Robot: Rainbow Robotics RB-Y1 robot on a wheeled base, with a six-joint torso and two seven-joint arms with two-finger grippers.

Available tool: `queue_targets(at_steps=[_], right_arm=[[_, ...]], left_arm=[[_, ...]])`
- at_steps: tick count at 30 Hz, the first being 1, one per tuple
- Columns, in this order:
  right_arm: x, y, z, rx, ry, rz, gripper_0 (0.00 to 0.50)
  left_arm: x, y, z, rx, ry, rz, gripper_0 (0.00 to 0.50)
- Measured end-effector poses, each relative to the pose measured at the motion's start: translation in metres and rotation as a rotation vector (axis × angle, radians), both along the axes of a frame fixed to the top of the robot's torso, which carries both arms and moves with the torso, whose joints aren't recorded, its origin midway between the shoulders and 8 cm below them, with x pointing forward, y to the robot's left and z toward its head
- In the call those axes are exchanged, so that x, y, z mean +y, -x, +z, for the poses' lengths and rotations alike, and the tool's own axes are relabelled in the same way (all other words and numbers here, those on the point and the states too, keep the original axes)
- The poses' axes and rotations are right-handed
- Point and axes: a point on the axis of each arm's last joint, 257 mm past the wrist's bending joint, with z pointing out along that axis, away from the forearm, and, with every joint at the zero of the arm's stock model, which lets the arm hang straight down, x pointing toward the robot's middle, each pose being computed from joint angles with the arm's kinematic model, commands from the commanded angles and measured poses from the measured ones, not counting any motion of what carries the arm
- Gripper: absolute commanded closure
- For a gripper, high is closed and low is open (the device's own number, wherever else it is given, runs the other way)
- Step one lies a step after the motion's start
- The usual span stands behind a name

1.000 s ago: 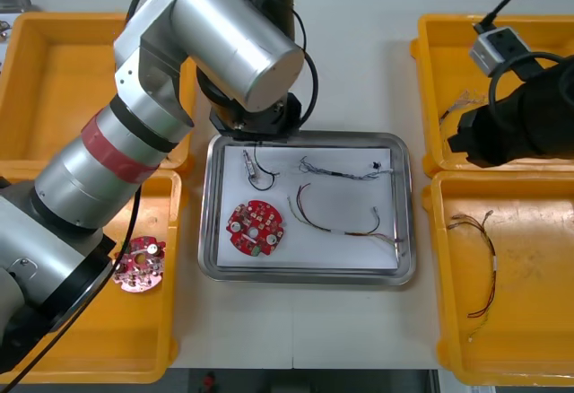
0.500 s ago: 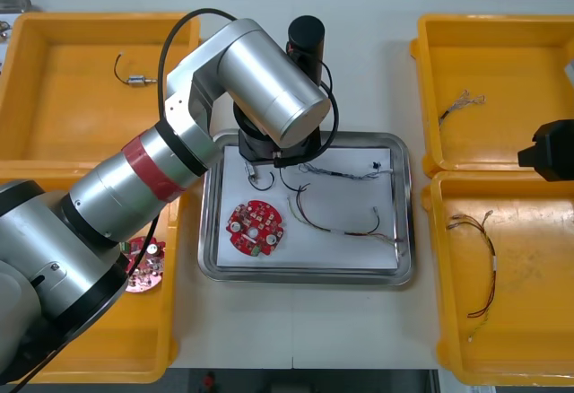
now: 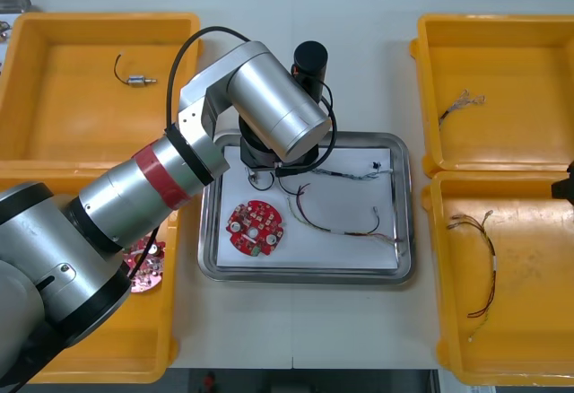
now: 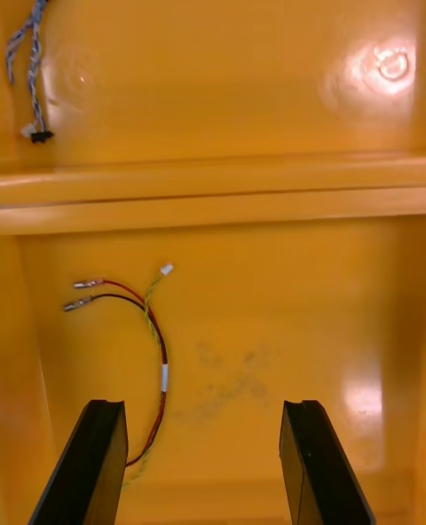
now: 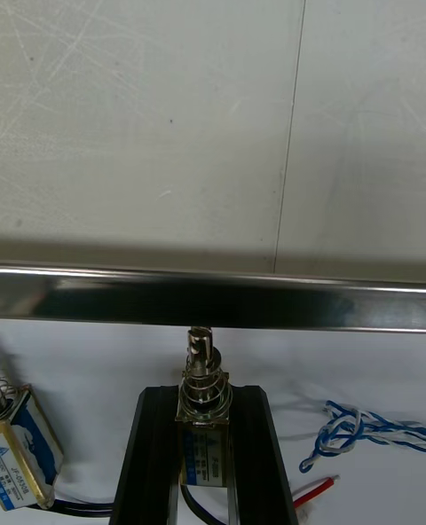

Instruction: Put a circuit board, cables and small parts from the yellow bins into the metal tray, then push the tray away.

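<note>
1. Reaching in from the lower left of the front view, the left arm (image 3: 269, 115) ends over the upper-left corner of the metal tray (image 3: 305, 275) at frame centre.
2. The tray is white inside. It holds a red circuit board (image 3: 255, 227) at lower left, a blue and white cable (image 3: 345, 173) along the top, and a dark cable (image 3: 336, 229) at mid-right.
3. A second circuit board (image 3: 143, 263) lies in the lower-left bin (image 3: 90, 357), partly under the arm. A wired metal part (image 3: 136, 79) lies in the upper-left bin (image 3: 54, 142).
4. In the right wrist view, the right gripper (image 4: 202, 463) has its fingers spread wide with nothing between them, above the near bin (image 4: 266, 330). A red and yellow cable (image 4: 160, 356) lies there, running away from beside one finger. A twisted cable (image 4: 31, 46) lies in the far bin (image 4: 222, 64).
5. In the left wrist view, the left gripper (image 5: 204, 454) pinches a sprung metal part (image 5: 204, 392) over the tray's white floor, just inside the rim. A loose metal part (image 5: 22, 454) lies to one side of the fingers and the blue and white cable to the other.
</note>
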Motion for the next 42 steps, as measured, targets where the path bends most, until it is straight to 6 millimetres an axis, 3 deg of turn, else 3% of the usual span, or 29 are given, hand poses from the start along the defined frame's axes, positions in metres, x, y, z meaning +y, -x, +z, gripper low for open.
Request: queue_targets(at_steps=[1, 2, 5, 16, 27, 36, 42], right_arm=[[-0.002, 0.003, -0.003, 0.008, -0.001, -0.004, 0.000], [-0.003, 0.005, -0.006, 0.015, -0.002, -0.008, 0.000], [-0.006, 0.012, -0.014, 0.037, -0.007, -0.016, 0.000], [-0.006, 0.023, -0.024, 0.069, -0.024, -0.011, 0.000], [-0.004, 0.023, -0.025, 0.072, -0.030, -0.004, 0.000], [0.010, 0.026, -0.021, 0.076, -0.048, 0.050, 0.000], [0.020, 0.031, -0.016, 0.092, -0.037, 0.121, 0.000]], left_arm=[[0.000, 0.000, 0.000, 0.000, 0.000, 0.000, 0.457], [0.000, 0.000, 0.000, 0.000, 0.000, 0.000, 0.253], [0.000, 0.000, 0.000, 0.000, 0.000, 0.000, 0.000], [0.001, 0.012, 0.006, 0.020, -0.027, -0.005, 0.000], [-0.004, 0.033, 0.057, 0.027, 0.030, -0.015, 0.000], [0.035, 0.041, 0.104, 0.041, 0.037, -0.060, 0.000], [0.068, 0.032, 0.136, -0.002, 0.030, -0.137, 0.000]])
